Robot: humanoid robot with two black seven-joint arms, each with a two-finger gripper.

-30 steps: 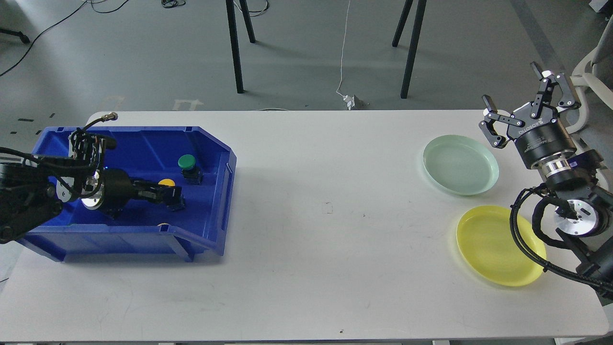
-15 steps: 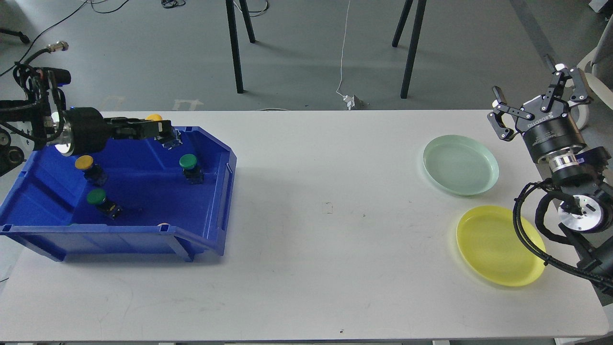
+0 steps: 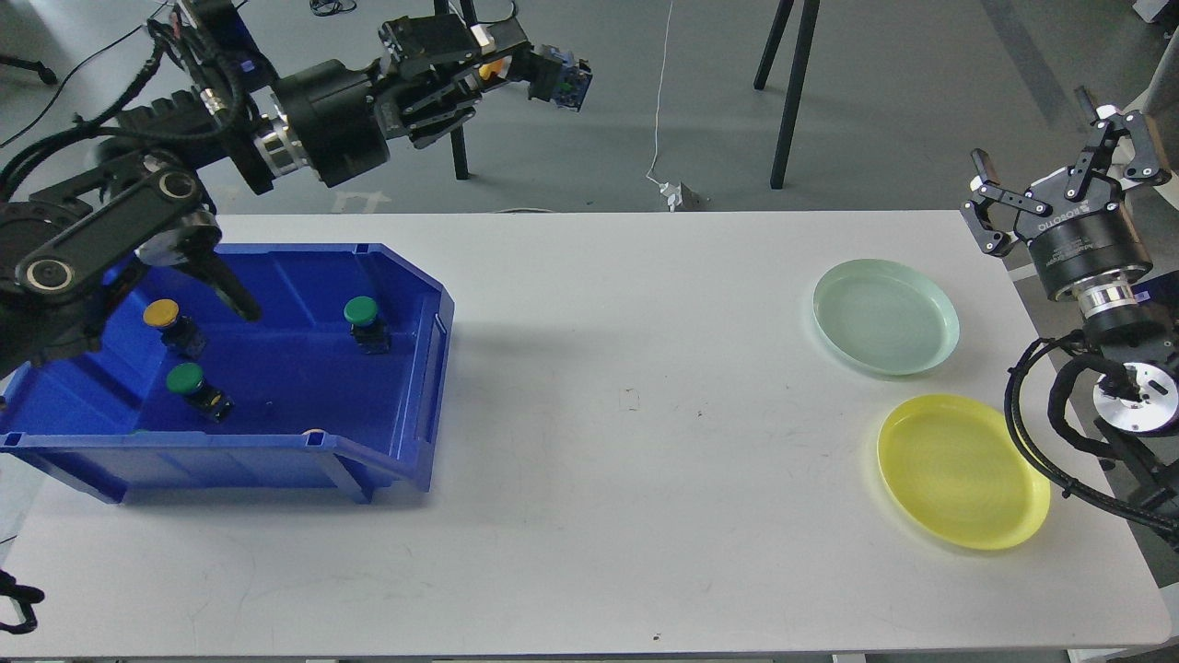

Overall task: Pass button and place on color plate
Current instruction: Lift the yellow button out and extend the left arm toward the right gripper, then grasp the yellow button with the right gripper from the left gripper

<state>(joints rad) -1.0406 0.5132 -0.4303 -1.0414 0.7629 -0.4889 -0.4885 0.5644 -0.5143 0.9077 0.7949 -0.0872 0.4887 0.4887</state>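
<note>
My left gripper (image 3: pixel 516 64) is shut on a yellow button (image 3: pixel 543 75) with a dark blue base, held high above the table's far edge. The blue bin (image 3: pixel 405 424) at the left holds a yellow button (image 3: pixel 163 318) and two green buttons (image 3: pixel 360 315) (image 3: pixel 188 380). My right gripper (image 3: pixel 1059 175) is open and empty at the far right, beyond the pale green plate (image 3: pixel 884 316). The yellow plate (image 3: pixel 961 471) lies nearer, at the right front.
The white table (image 3: pixel 626 460) spans the view. Black stand legs (image 3: pixel 451 120) (image 3: pixel 792 92) and a white cable (image 3: pixel 659 110) are on the floor behind it. A small yellow item (image 3: pixel 313 431) peeks over the bin's front wall.
My left arm lifted the yellow button out of the bin and swung it up and to the right. My right gripper drifted right and up a little, still open.
</note>
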